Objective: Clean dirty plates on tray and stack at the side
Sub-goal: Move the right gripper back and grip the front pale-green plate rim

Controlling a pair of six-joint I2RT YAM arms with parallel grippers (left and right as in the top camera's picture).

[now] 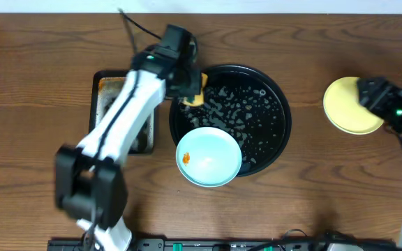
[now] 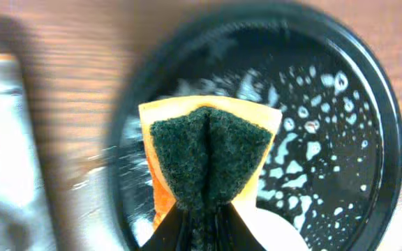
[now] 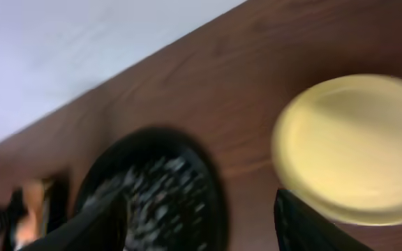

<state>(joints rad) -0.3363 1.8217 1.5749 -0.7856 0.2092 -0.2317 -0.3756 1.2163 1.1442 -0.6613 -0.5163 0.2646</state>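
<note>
The round black tray (image 1: 271, 139) sits mid-table, wet with white suds. One pale blue-green plate (image 1: 209, 157) with a small orange smear lies over the tray's front-left rim. The pale yellow plate (image 1: 346, 106) lies on the table at the right. No other plate shows. My left gripper (image 1: 191, 89) is shut on a folded green-yellow sponge (image 2: 208, 160) above the tray's left side (image 2: 368, 104). My right gripper (image 1: 370, 93) is open and empty over the yellow plate's right edge; in the right wrist view its fingers (image 3: 201, 230) spread wide beside that plate (image 3: 354, 146).
A rectangular black tray (image 1: 107, 97) lies left of the round tray, mostly under my left arm. The table's far edge meets a white wall along the top. The round tray also shows blurred in the right wrist view (image 3: 159, 188).
</note>
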